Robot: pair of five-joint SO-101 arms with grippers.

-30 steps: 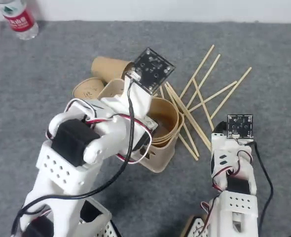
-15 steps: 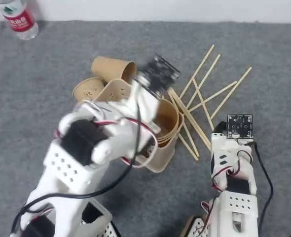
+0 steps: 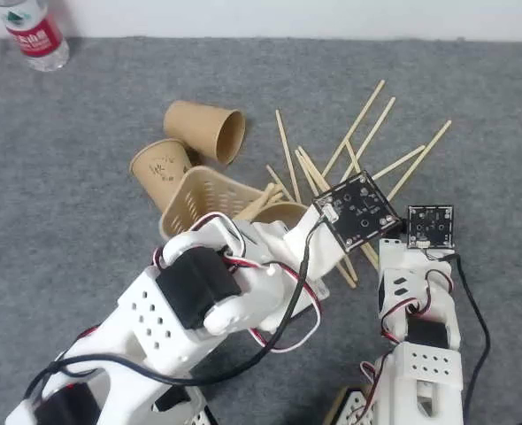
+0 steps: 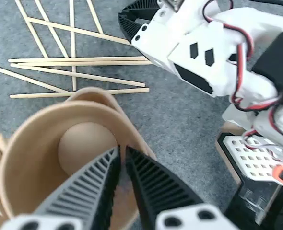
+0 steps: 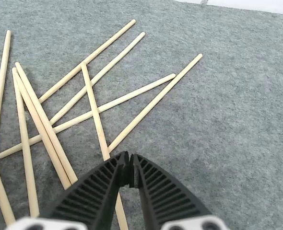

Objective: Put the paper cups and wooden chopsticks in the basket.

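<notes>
Left wrist view gives you the clearest read. Your left gripper (image 4: 122, 154) is clamped on the rim of a paper cup (image 4: 79, 143), one finger inside the wall and one outside, with only the wall's thickness between them. A second rim shows just outside the first, so this looks like nested cups. Beyond the cup, wooden chopsticks (image 4: 79, 60) lie scattered and crossing on the grey mat (image 4: 180, 115).

In the high view you see that held cup inside the basket (image 3: 199, 197), at the end nearest the chopsticks. The basket stands upright, with its open top facing up. A loose cup (image 3: 203, 128) lies on its side beyond the basket, and another loose cup (image 3: 159, 164) sits just beside the basket's far corner.

Your right gripper (image 5: 128, 163) has its fingers pressed together and grips nothing. Its tips are over one chopstick that lies on the mat.
</notes>
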